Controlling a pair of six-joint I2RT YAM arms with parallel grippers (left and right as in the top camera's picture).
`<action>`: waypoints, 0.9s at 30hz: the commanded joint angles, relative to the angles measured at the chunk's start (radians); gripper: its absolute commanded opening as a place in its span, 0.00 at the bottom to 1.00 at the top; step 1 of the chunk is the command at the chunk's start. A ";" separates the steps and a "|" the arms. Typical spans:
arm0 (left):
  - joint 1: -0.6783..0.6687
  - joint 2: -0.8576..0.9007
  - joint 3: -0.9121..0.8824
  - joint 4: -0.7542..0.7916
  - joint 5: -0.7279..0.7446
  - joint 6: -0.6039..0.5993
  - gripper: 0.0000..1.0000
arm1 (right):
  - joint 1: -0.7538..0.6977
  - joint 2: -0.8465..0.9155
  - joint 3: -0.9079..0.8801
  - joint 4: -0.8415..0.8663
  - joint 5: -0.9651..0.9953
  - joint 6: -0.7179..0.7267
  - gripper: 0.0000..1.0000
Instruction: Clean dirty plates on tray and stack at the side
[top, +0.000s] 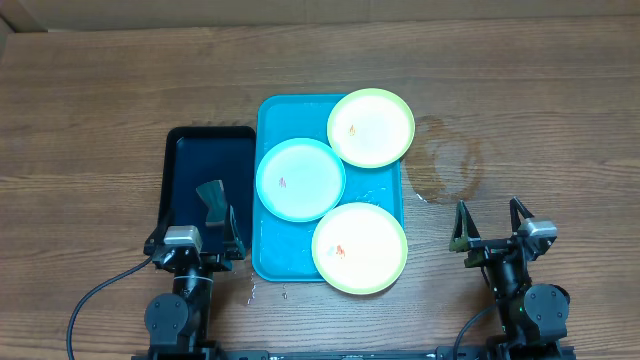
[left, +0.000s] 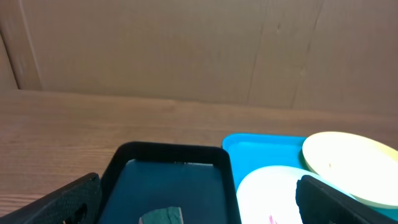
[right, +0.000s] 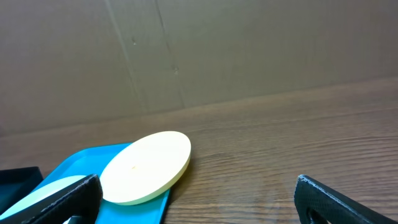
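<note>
Turquoise rectangular plastic tray (top: 268, 262), rounded corners, raised rim: at mid wood-grain table (top: 100, 100), long axis running from near edge to far edge. On it, three shallow round plastic plates with whitish centres and tiny orange-red smears. The far lime-green plate (top: 371, 128) overhangs the tray's far right corner, the light blue plate (top: 300, 179) sits at its left rim, and the near lime-green plate (top: 360, 248) overhangs its near right corner; whether the rims overlap is unclear. Dark navy tray (top: 190, 160) just beside, left, holding a grey-green wad (top: 212, 200), partly hidden and hard to identify. Dark ring stain (top: 450, 165) to the right. Left gripper (top: 197, 225) and right gripper (top: 490, 222): fingers spread, grasping nothing.
</note>
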 joint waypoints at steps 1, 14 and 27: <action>0.007 -0.011 0.031 0.009 -0.019 0.027 1.00 | 0.003 -0.010 -0.010 0.003 -0.002 0.002 1.00; 0.007 -0.011 0.031 -0.003 -0.023 0.027 1.00 | 0.003 -0.010 -0.010 0.006 -0.002 0.002 1.00; 0.007 -0.011 0.034 -0.042 -0.058 0.021 1.00 | 0.003 -0.010 -0.010 0.034 -0.002 0.002 1.00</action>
